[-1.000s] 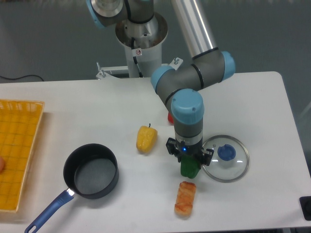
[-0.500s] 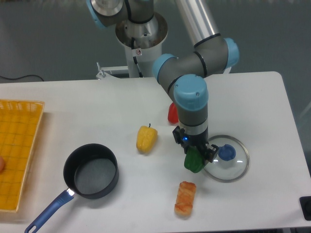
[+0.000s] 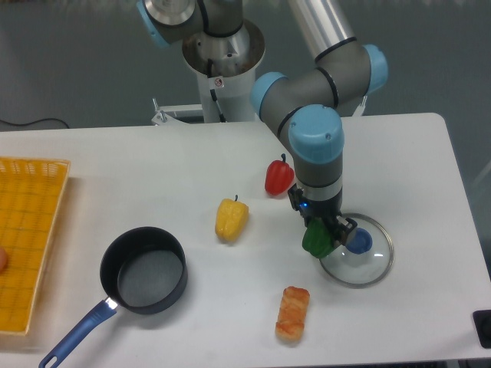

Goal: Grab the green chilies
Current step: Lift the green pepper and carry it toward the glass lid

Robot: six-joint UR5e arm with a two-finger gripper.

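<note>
At the far left edge of the white table (image 3: 115, 165), a yellow basket (image 3: 27, 238) is seen. To its right, a black pan (image 3: 144, 270) with a blue handle (image 3: 77, 333) is set on the table, open side up. Further right, a yellow pepper (image 3: 230, 218) is lying near the middle of the table, and a piece of fried food (image 3: 292, 313) is placed near the front edge. A red pepper (image 3: 279, 177) is standing just beside the arm (image 3: 316, 146). The green chilies (image 3: 316, 240) are gripped between the fingers of the gripper (image 3: 325, 233), which is clenched on them, and are held tilted at the left rim of a glass lid (image 3: 360, 257) with a blue knob (image 3: 357, 241).
</note>
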